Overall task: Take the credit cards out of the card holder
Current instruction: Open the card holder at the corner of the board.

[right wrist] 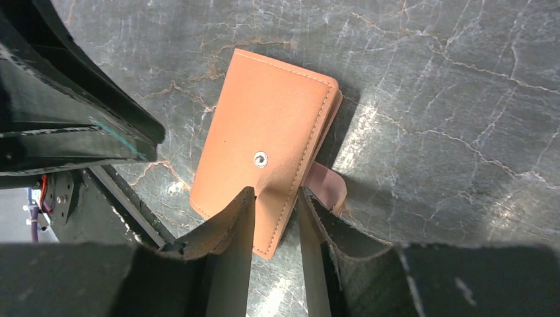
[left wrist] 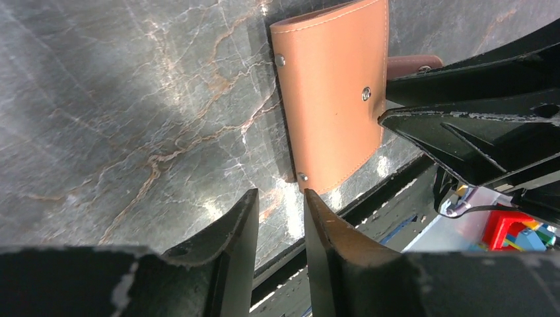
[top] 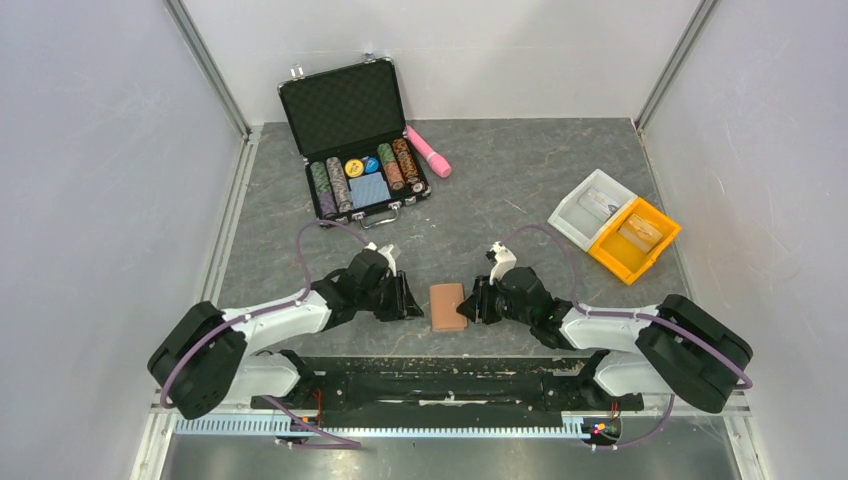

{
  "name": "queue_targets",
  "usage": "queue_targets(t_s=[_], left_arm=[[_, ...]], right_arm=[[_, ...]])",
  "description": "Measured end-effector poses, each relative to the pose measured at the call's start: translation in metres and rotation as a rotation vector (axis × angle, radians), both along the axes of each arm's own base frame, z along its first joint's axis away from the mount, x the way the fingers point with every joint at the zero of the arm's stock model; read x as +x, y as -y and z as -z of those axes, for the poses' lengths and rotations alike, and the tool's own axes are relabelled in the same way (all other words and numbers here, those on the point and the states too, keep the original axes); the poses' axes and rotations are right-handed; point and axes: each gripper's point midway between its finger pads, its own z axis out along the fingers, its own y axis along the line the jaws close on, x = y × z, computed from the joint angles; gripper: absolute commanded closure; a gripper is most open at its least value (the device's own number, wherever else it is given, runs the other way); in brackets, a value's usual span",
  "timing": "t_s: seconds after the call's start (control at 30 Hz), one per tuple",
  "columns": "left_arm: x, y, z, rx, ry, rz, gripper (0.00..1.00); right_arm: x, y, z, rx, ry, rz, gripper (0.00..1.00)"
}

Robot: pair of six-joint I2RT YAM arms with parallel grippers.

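The brown card holder (top: 447,306) lies closed and flat on the grey table between my two grippers. It also shows in the left wrist view (left wrist: 330,92) and the right wrist view (right wrist: 264,145), its closing tab (right wrist: 328,185) loose at the right edge. No credit cards show; they are hidden or out of view. My left gripper (top: 410,297) (left wrist: 280,193) is slightly open and empty, just left of the holder. My right gripper (top: 473,300) (right wrist: 275,190) is slightly open, its fingers straddling the holder's right edge near the tab.
An open black poker chip case (top: 352,135) stands at the back left with a pink object (top: 428,150) beside it. A white bin (top: 595,207) and a yellow bin (top: 635,238) sit at the right. The black rail (top: 430,375) runs along the near edge.
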Motion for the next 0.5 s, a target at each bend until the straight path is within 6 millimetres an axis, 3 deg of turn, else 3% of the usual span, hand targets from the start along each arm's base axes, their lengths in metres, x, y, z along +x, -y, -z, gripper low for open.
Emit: queue_targets(t_s=[0.5], left_arm=[[0.001,0.017,0.021,-0.049,-0.025,0.048,0.65]], right_arm=[[-0.007,-0.014,-0.017,0.126,-0.005,-0.039,0.69]])
